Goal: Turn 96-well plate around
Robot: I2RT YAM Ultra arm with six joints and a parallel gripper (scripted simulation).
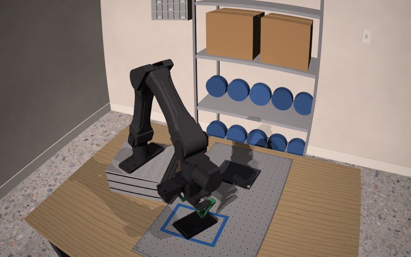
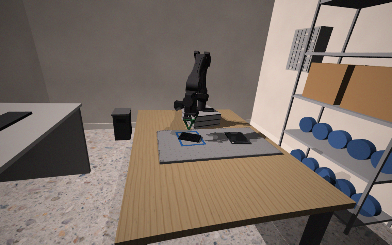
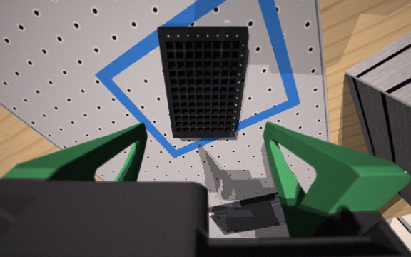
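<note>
The black 96-well plate (image 1: 194,223) lies flat on the deck inside the blue taped outline B1, at an angle to the tape. It also shows in the wrist view (image 3: 205,82) and in the exterior view (image 2: 190,137). My gripper (image 3: 205,128) with green fingers is open and empty, a little above the plate's near short end; it shows in the top view (image 1: 204,207). The black plate nest N1 (image 1: 239,174) stands empty further back on the deck, also in the exterior view (image 2: 237,137).
The grey perforated deck (image 1: 229,198) lies on a wooden table. The arm's base stands on a stacked grey block (image 1: 143,174), close to the left of B1. A shelf rack with boxes and blue discs (image 1: 258,79) stands behind the table.
</note>
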